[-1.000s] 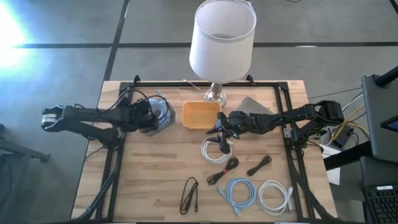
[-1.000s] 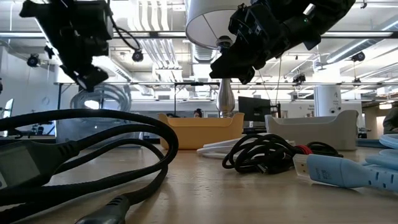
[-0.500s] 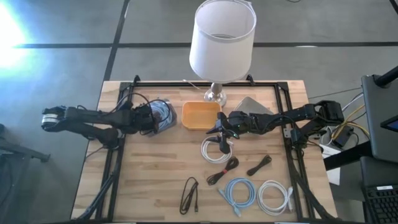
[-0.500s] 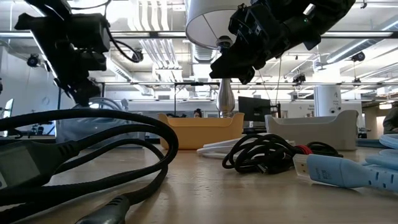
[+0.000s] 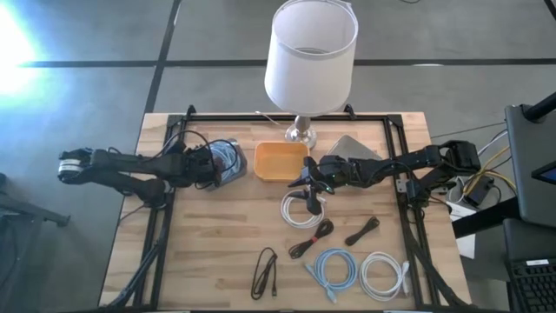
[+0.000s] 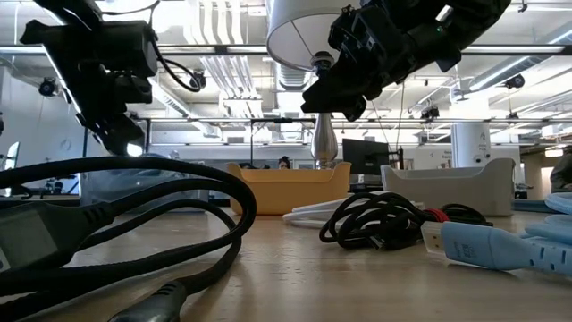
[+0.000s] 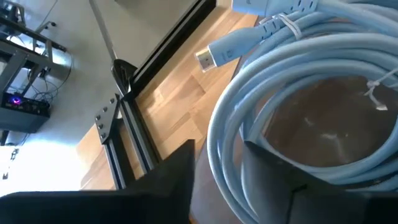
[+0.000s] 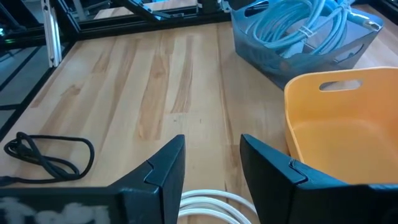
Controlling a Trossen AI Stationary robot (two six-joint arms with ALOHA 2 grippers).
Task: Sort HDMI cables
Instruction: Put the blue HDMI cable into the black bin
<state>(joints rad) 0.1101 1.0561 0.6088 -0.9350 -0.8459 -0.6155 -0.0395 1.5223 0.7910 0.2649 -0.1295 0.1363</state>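
My left gripper (image 5: 215,165) is open over the blue-grey tray (image 5: 233,170). Its fingers stand on either side of the strands of a light blue HDMI loop (image 7: 292,68): one finger inside the loop, one outside. The loop lies in the tray beside another light blue cable (image 7: 280,15). My right gripper (image 5: 306,189) is open and hovers well above a white loop (image 5: 298,209) lying on the table. Near the front edge lie a light blue loop (image 5: 334,268), a white loop (image 5: 382,274) and three black bundles (image 5: 311,236) (image 5: 362,230) (image 5: 265,271). My left gripper comes down at the light blue loop's near side (image 7: 224,168) from above, across its strands. A thin strip of the tray floor shows between the outer finger (image 7: 177,180) and the cable. Whether the inner finger (image 7: 273,180) touches the strands I cannot tell.
The orange tray (image 5: 280,162) stands between the two grippers. A grey tray (image 5: 356,148) sits behind the right arm. The lamp (image 5: 311,56) stands at the far edge on its base (image 5: 301,132). Bare wood lies on the table's left half (image 5: 200,243).
My left gripper has come down toward the blue-grey tray. The light blue loop hung below its fingers a second ago and now lies in the tray. My right arm has kept still.
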